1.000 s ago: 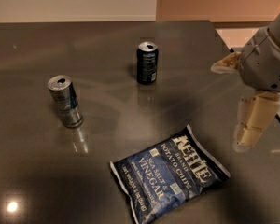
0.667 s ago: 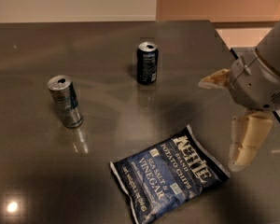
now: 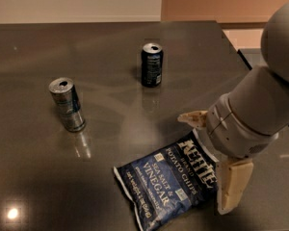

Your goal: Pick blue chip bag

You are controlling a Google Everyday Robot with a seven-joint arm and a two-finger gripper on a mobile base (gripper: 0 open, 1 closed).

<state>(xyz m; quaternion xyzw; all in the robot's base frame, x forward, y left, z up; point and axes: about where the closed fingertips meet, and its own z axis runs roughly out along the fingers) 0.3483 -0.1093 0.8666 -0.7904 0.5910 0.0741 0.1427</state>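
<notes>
claw (image 3: 203,163) has swung in from the right, now over right end of blue chip bag (image 3: 168,183) | fingers (image 3: 233,186) spread wide, gripping nothing | bag flat on tabletop (image 3: 111,42), label up | approach nearly done, descend-and-close likely next

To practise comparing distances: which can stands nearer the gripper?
The dark blue can, far middle; the silver-blue can stands farther left. The open gripper is at the right end of the blue chip bag.

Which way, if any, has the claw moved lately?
Yes. The claw moved left and down the picture, now over the right end of the blue chip bag.
</notes>
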